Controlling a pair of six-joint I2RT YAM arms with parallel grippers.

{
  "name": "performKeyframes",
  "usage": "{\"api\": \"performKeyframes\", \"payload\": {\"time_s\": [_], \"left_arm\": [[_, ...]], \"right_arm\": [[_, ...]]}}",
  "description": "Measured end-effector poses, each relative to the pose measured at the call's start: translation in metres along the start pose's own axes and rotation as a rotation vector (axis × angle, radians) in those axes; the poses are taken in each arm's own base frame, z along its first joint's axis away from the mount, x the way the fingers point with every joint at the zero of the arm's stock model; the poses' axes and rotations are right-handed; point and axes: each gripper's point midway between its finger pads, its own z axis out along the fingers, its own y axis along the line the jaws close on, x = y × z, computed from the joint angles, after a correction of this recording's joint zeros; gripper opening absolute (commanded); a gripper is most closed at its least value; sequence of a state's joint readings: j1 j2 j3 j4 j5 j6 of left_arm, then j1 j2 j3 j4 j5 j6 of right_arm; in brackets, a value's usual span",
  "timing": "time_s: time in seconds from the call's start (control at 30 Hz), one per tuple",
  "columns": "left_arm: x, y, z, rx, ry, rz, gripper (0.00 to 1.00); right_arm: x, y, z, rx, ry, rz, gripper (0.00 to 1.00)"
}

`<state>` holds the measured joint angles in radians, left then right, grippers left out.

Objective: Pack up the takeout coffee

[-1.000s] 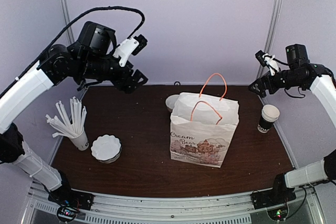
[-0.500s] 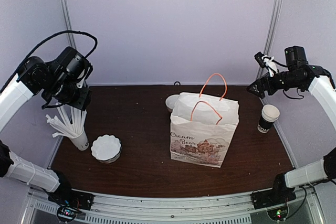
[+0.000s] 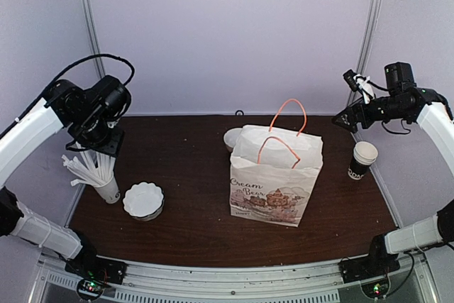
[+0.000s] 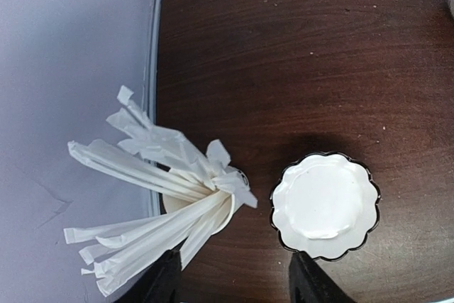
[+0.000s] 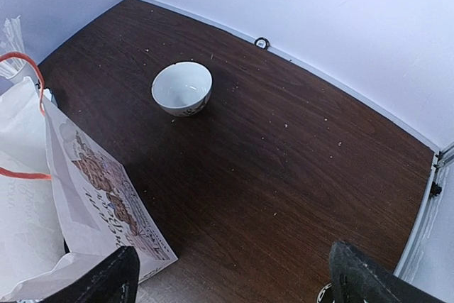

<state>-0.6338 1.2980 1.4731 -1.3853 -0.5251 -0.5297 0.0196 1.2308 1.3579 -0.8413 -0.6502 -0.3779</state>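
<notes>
No takeout coffee with a black lid shows in any view. The white paper bag with orange handles stands upright at mid-table, its mouth open; its side also shows in the right wrist view. My left gripper hovers over the table's left side, open, with nothing between its fingers. My right gripper hangs high at the right, open wide and empty, above bare table beside the bag.
A black cup with a white lid stands right of the bag. A white bowl sits behind the bag. At the left are a cup of wrapped straws and a scalloped white dish.
My left arm has swung from the back of the table down to the left, over the straws, and its jaws have narrowed. The right arm has barely moved.
</notes>
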Motion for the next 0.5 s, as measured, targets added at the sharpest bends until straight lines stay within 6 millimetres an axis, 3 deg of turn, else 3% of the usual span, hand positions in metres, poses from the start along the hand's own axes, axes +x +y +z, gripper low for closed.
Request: {"api": "performKeyframes", "payload": {"time_s": [0.3,0.5], "left_arm": [[0.040,0.054,-0.039,-0.069,-0.019,-0.209,0.71],[0.067,0.072,-0.031,-0.121,0.044,-0.277,0.58]], "right_arm": [[-0.004,0.004,-0.001,-0.024,-0.012,-0.001,0.96],[-0.005,0.007,-0.001,-0.047,-0.017,0.001,0.96]]}}
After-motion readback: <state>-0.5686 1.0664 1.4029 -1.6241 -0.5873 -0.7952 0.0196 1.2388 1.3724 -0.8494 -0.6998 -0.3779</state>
